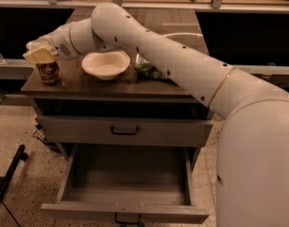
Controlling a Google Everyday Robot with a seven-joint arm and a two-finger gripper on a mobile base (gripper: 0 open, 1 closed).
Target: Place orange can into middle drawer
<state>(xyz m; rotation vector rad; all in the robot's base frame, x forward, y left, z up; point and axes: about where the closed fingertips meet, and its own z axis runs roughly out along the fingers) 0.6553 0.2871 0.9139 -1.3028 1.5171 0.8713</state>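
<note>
Cabinet top: one orange can beneath hand, one bowl.

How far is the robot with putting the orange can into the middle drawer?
Done: the middle drawer is pulled open and empty. In hand: the gripper is at the top of the orange can, which stands on the cabinet top left of the white bowl. Left: lifting the can, carrying it down and setting it in the drawer.

The cream gripper sits over the brown-orange patterned can at the left of the dark counter; nearer, the grey wood-grain drawer lies open.
</note>
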